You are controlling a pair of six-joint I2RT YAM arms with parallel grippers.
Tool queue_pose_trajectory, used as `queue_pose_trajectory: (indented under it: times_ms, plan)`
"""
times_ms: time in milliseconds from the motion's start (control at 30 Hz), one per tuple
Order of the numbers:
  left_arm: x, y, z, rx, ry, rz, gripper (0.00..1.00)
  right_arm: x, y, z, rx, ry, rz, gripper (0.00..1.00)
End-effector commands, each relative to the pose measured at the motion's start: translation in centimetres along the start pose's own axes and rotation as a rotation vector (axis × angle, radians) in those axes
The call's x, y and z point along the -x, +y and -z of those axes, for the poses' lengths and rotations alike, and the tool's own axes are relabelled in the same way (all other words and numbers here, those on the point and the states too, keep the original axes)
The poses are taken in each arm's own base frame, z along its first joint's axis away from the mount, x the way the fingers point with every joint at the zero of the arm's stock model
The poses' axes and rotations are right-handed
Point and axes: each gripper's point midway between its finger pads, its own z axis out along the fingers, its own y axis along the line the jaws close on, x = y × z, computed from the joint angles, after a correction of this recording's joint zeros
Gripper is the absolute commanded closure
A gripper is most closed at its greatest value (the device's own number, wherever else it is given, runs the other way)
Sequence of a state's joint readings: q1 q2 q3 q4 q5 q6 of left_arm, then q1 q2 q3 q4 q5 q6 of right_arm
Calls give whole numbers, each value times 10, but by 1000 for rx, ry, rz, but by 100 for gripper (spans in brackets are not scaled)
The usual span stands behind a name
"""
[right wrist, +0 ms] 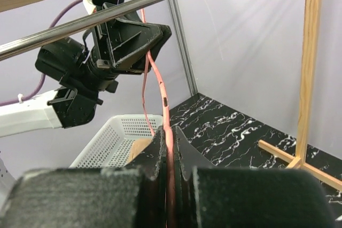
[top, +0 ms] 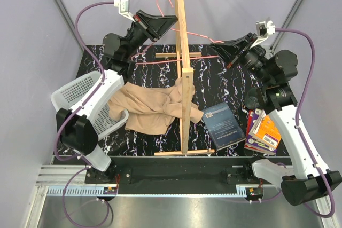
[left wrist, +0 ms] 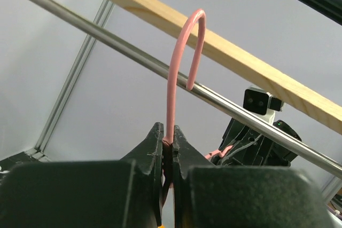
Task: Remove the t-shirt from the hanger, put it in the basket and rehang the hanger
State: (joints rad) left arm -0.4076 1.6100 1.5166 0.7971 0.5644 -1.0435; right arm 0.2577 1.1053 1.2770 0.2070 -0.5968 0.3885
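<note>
Above the far edge of the black marbled table (top: 224, 78), a thin pink wire hanger (left wrist: 171, 89) hangs in the air between both arms, bare of cloth.

- Left gripper (left wrist: 166, 134): jaws fully closed on the hanger's neck, just under the hook.
- Right gripper (right wrist: 166, 132): jaws fully closed on the wire at the hanger's right shoulder.
- Hanger's long axis runs left to right, roughly parallel to the far edge. The hook points up beside a grey metal rail (left wrist: 107, 44). Cannot tell whether the hook rests on the rail or only crosses it in the left wrist view.
- Tan cloth t-shirt (top: 147, 108): off the hanger, lying crumpled on the table left of centre, its right side against the tall light wooden pole stand (top: 184, 52). It lies below the jaws and toward the near edge, well apart from both. The left arm is the nearer one.

Judgement: removal looks done. What remains turns on the hanger, not the shirt.

Containers: white mesh plastic basket (top: 75, 92) at the left edge, touching the shirt's left side. The left arm covers much of it, and part of the shirt shows inside its right side.

Right side: a dark blue book (top: 223, 126) and a stack of books (top: 263, 132) near the right edge.
</note>
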Motion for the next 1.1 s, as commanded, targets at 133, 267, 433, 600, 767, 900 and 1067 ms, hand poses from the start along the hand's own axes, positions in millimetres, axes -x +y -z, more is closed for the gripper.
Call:
queue_pose_trajectory:
  times_ms: [133,267,433,600,767,900,1067]
  plan:
    - [-24,-40,-15,-148,101,45,100,44,-18,15,-163,-145,109,100]
    - [-21,-45,-15,-152,87,43,100,53,-14,15,-159,-143,123,100]
    - [-23,-46,-15,-153,87,48,100,58,-14,14,-164,-144,126,100]
    - [-23,-45,-18,-153,83,62,100,71,-12,14,-173,-158,157,100]
    - [-25,-48,-18,-165,84,77,100,83,-8,14,-172,-169,179,100]
    - [-31,-44,-15,-152,83,86,97,86,-10,9,-175,-137,199,100]
    - [-35,-42,-5,-142,75,75,71,95,-7,15,-191,-136,240,100]
